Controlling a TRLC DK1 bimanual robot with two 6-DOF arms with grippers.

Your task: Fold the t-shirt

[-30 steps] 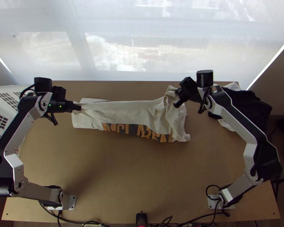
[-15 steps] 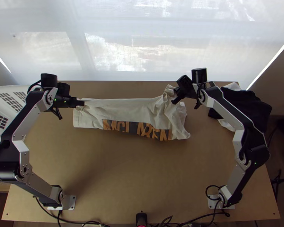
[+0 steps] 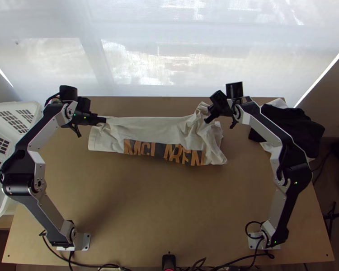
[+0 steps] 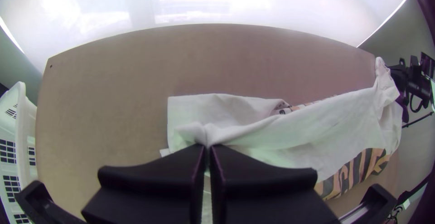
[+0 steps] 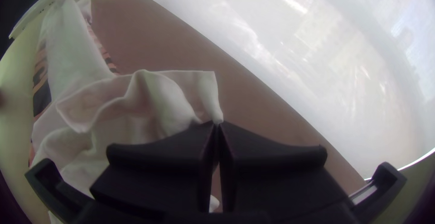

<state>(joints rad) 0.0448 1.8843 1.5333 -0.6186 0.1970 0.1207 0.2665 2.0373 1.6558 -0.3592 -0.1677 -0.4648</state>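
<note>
Jaws of the left gripper (image 4: pixel 208 147) are pinched nearly together on a gathered bit of the t-shirt (image 3: pixel 147 128); jaws of the right gripper (image 5: pixel 217 123) likewise, nipping it near a corner at its more crumpled end. T-shirt sits between the two sets of jaws, running from one to the other as a long narrow strip over the tabletop (image 3: pixel 160 207), print (image 3: pixel 162 151) along its near side.

Progress: looks about midway. Strip shape suggests a lengthwise fold is made or being laid; can't tell how many layers. Cloth by the right jaws is bunched, so smoothing probably remains, then letting go, then folding the ends in to a compact shape. No finished bundle.

Counts: one t-shirt, two grippers, one tabletop, one white basket (image 4: pixel 27 124) outward of the left jaws, one heap of dark and white cloth (image 3: pixel 287 124) outward of the right jaws; pieces in it can't be counted.
</note>
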